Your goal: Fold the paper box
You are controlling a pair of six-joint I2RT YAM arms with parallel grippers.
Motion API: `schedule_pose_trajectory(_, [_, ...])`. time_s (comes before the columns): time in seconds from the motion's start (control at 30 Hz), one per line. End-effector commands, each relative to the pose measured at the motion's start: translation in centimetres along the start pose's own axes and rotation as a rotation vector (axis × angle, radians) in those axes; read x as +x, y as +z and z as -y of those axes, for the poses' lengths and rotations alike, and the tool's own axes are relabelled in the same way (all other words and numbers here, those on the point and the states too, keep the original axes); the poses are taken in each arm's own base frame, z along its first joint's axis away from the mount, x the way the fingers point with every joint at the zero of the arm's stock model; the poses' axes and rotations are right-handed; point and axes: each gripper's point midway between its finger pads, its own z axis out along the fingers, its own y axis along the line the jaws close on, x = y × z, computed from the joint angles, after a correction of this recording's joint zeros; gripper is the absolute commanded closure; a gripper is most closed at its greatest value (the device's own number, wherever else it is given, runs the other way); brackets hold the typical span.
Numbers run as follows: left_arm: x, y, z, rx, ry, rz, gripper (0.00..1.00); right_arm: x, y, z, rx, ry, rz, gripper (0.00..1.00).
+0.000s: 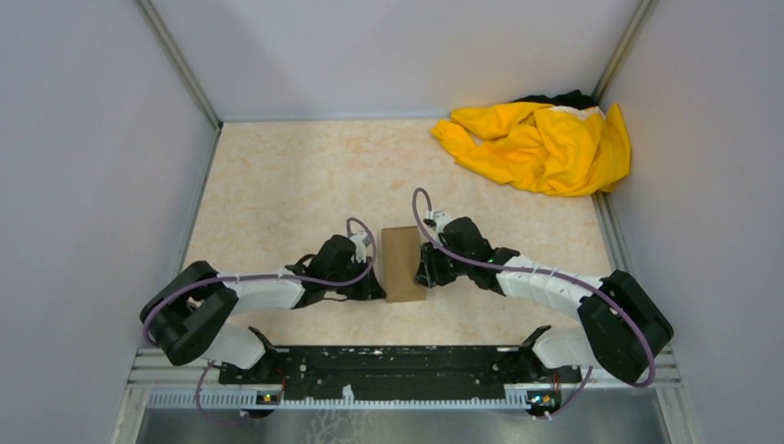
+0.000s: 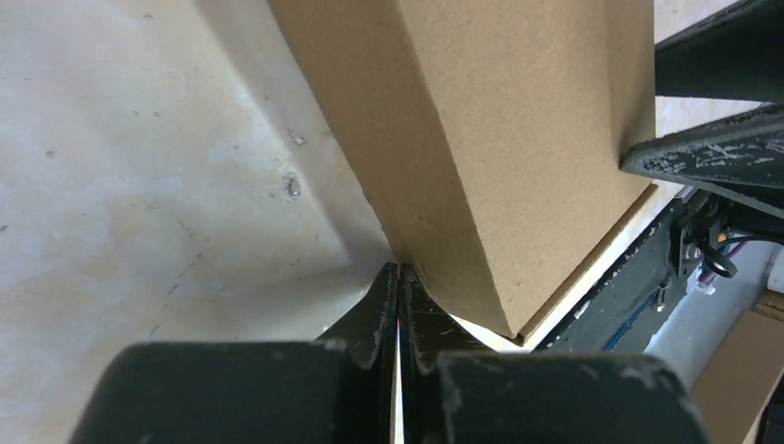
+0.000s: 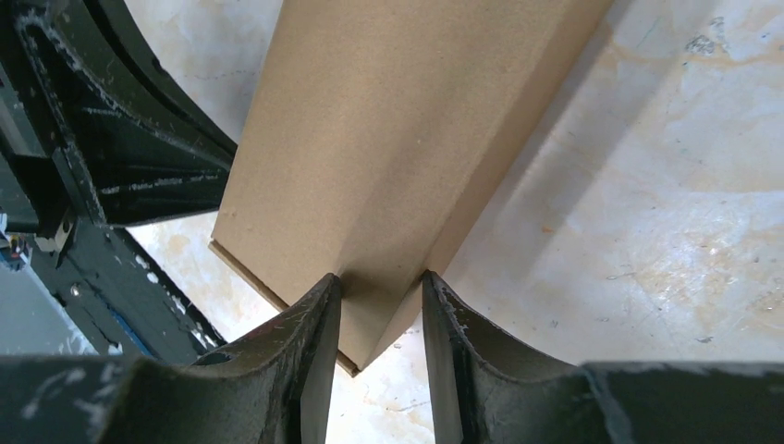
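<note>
**A:** Where is the paper box?

**B:** Mid-desk, just ahead of the arm bases, lying lengthwise with one hand on each side. The yellow cloth is well apart from it, bunched in the far right corner.

**A:** How much of the folding is done?

**B:** Most of it, I'd judge. It's no flat sheet: the walls are up and it reads as a small rectangular carton with sharp creases and a plain face on top. At the near end, though, a thin lip of card pokes out past the wall, so a flap or tab there may not be fully seated. I can't tell whether the far end is closed.

**A:** And the hands?

**B:** The left hand has its fingers pressed together, holding nothing. Their tips meet the box's lower edge where it sits on the desk, like a wedge or a stop. The right hand has its fingers apart, straddling a long corner of the box, and the card touches both of them. It looks like a pinch on that ridge.

**A:** What's left?

**B:** Probably squaring the carton, tucking that lip home and letting go.
</note>
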Motion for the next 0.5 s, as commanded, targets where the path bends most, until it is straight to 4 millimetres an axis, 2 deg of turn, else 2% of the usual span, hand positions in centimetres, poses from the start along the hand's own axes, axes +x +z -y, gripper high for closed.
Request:
schedule_pose_trajectory(0.0, [0.5, 0.8, 1.3, 0.046, 0.0, -0.017, 0.98, 0.4, 0.3, -0.7, -0.018, 0.007, 0.005, 0.64])
schedule_pose_trajectory(0.23, [0.3, 1.2, 1.9, 0.05, -0.006, -0.004, 0.99, 1.2, 1.0, -1.6, -0.037, 0.042, 0.002, 0.66])
schedule_pose_trajectory(0.47, [-0.5, 0.9, 1.6, 0.009, -0.006, 0.038, 0.99, 2.7, 1.4, -2.7, -0.055, 0.086, -0.005, 0.68])
